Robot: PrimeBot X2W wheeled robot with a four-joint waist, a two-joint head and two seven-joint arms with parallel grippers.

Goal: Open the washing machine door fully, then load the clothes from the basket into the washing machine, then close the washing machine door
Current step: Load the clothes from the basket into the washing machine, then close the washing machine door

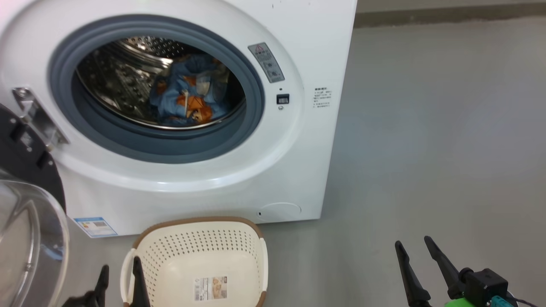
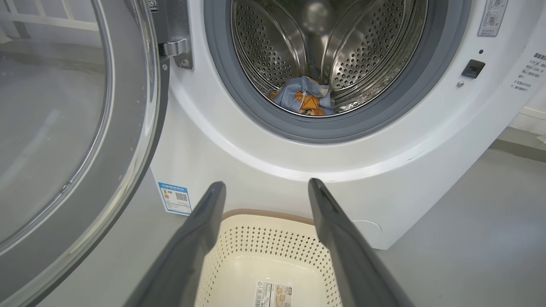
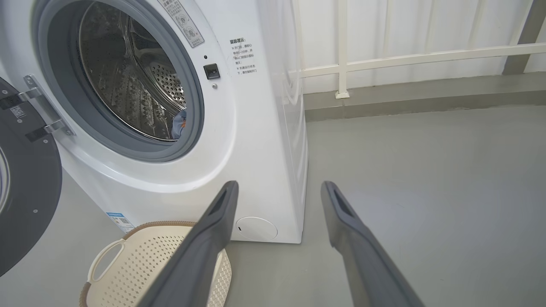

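- The left gripper (image 2: 266, 184) hangs with its jaws released, holding nothing, above the basket (image 2: 273, 260).
- The right gripper (image 1: 413, 241) is likewise spread wide and holds nothing, over the floor (image 1: 426, 128) to the right of the basket.
- The basket sits on the floor just in front of the washing machine (image 1: 204, 187).
- The clothes (image 1: 187, 96) lie inside the drum (image 1: 119, 81).
- The washing machine door (image 1: 25, 162) stands swung open at the left.

Bright, even light; soft glare on the washing machine (image 1: 192, 179).

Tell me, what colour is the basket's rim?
Brown. The basket rim shows best in the head view.
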